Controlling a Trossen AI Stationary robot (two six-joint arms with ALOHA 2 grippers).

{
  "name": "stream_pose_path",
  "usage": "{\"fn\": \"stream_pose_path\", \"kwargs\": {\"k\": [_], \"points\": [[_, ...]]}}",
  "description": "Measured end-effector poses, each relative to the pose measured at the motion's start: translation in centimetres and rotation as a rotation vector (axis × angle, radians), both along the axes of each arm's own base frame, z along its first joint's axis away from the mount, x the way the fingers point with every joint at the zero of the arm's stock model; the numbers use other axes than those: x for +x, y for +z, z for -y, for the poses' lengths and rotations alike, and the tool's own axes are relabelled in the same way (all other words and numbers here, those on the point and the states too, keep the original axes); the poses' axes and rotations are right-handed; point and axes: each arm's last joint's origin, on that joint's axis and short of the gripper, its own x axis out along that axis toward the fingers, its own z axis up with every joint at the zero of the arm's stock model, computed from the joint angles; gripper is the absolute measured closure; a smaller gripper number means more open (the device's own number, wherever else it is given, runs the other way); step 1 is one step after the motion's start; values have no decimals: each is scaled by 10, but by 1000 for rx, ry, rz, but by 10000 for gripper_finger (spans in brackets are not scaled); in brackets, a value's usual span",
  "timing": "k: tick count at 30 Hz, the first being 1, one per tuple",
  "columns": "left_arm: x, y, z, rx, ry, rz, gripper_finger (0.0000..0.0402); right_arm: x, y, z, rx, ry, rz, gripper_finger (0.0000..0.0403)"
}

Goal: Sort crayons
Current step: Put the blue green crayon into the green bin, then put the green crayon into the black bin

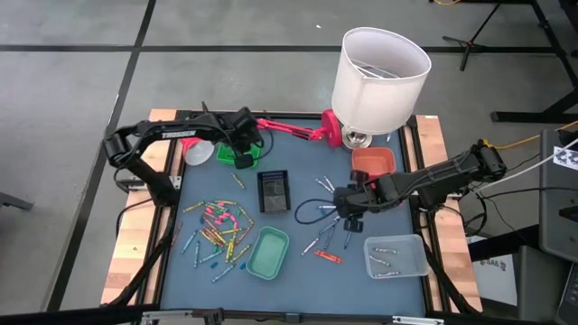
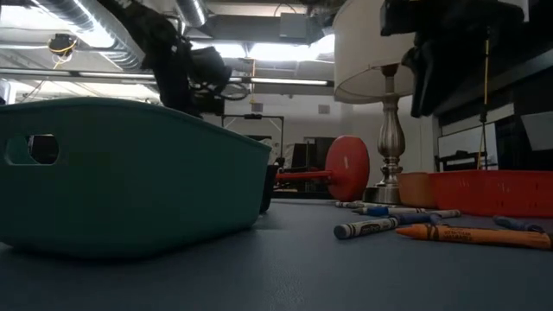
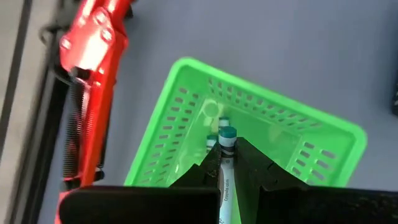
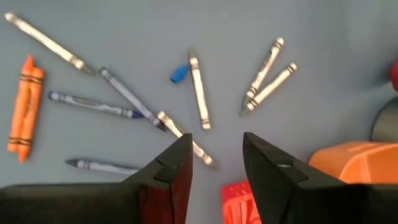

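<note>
My left gripper (image 3: 225,154) hangs over the green slotted tray (image 3: 186,106) at the table's far left (image 1: 237,155), shut on a green crayon (image 3: 227,138). A few crayons (image 3: 211,144) lie inside that tray. Several mixed crayons (image 1: 217,226) lie loose on the mat at the near left. My right gripper (image 4: 216,146) stands open above several silvery grey crayons (image 4: 199,90) at the middle right of the table (image 1: 348,215), touching none. Two orange crayons (image 4: 25,106) lie beside them. My left gripper pinches the green crayon between its two fingers, which lie along it and slant down from above. The crayon's end (image 3: 227,133) sticks out past the fingertips toward the green tray's inside. The crayon is lifted clear of the tray.
A black tray (image 1: 274,190), a teal tray (image 1: 268,253), an orange tray (image 1: 372,162) and a clear tray (image 1: 396,255) stand on the mat. A white-shaded lamp (image 1: 379,72) and a red clamp-like arm (image 1: 298,131) stand at the far edge. A blue stub (image 4: 179,73) lies among the grey crayons.
</note>
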Motion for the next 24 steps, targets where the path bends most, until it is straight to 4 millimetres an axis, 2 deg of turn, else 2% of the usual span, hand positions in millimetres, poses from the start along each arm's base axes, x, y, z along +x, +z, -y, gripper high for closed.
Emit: {"fn": "stream_pose_path", "kwargs": {"k": [5, 16, 24], "points": [[1, -7, -2, 2, 8, -30, 380, 4, 1, -1, 12, 0, 42, 263], [1, -6, -1, 3, 7, -29, 296, 10, 4, -3, 32, -1, 111, 263], [5, -3, 6, 11, -26, -25, 279, 10, 4, -3, 33, -1, 112, 263]]}}
